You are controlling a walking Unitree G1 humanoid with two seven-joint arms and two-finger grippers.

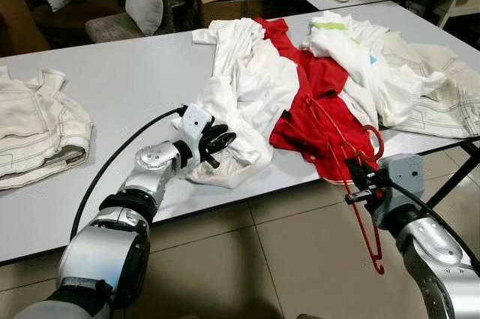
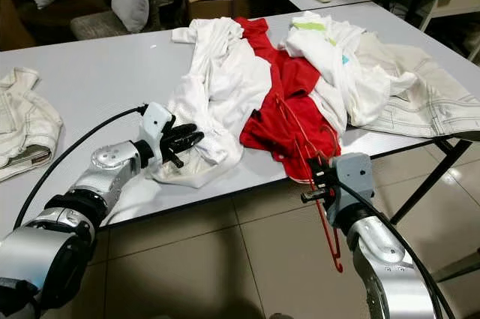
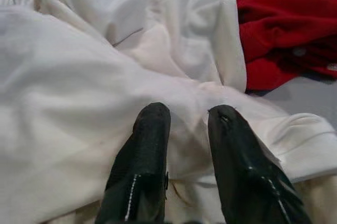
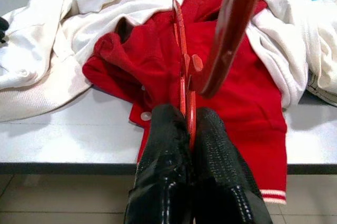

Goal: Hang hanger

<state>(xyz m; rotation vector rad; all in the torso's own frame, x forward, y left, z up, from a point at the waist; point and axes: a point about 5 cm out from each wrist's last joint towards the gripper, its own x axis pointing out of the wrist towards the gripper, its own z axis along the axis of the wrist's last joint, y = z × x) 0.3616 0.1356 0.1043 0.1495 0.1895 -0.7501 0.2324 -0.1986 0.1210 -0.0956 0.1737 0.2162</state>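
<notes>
The right gripper (image 1: 358,176) is clamped on the red hanger (image 1: 352,184) at the table (image 1: 135,79) edge, half over the red shirt (image 1: 315,109), while the left gripper (image 1: 217,142), fingers apart, rests on the white shirt (image 1: 247,94); next, probably, threading the hanger into the garment.

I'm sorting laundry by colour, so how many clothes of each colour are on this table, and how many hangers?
White or cream clothes: 4: folded jacket, white top by the left claw, white shirt, cream garment.
Red clothes: 1: red top.
Red hangers: 1: hanger pinched in the right claw.
Total: 6.
</notes>
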